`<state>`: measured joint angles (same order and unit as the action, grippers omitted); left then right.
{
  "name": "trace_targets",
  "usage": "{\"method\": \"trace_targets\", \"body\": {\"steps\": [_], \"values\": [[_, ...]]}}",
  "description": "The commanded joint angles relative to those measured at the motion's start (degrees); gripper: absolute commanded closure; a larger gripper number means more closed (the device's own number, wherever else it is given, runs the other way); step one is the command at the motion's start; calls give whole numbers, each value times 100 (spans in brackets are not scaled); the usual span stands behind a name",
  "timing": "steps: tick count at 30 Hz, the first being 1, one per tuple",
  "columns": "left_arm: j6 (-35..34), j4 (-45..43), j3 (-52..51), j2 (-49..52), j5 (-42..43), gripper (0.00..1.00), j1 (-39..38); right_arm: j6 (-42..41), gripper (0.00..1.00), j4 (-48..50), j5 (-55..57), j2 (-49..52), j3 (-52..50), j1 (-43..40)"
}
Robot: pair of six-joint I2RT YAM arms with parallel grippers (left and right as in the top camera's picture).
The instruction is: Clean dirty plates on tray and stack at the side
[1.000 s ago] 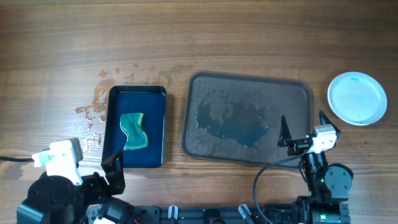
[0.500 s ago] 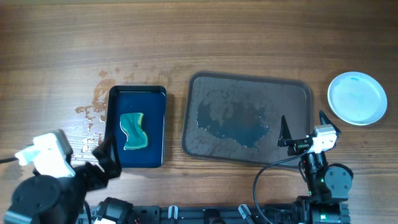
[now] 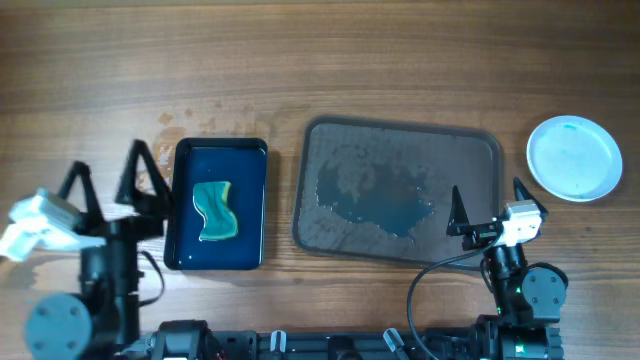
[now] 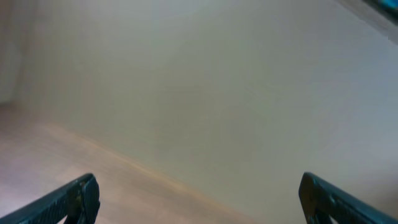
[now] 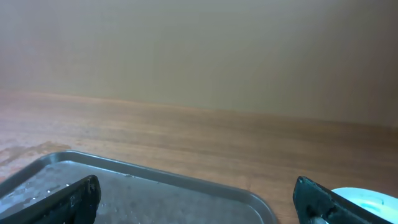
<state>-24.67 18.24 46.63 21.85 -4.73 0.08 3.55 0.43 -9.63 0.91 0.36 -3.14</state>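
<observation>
While both grippers stand released and empty, the left gripper (image 3: 105, 168) hangs just left of a small blue tray (image 3: 250, 160) holding a green sponge (image 3: 215, 210). The right gripper (image 3: 487, 192) sits over the near right edge of the big tray (image 3: 400, 135), whose floor is wet. The plates (image 3: 574, 157) rest on the table beyond its right end; their number is unclear.
</observation>
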Motion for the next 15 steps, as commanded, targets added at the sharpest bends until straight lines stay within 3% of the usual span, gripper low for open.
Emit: {"method": "trace_targets", "body": {"steps": [1,7,15], "values": [[24,-807,-1237,-741,448,0,42,55,0,31,-52,-63,-7,28],[26,-1893,-2815,-1755,535,0,44,57,0,31,-52,-63,-7,28],[28,-2350,-3383,-2166,531,0,107,57,0,31,-52,-63,-7,28]]}}
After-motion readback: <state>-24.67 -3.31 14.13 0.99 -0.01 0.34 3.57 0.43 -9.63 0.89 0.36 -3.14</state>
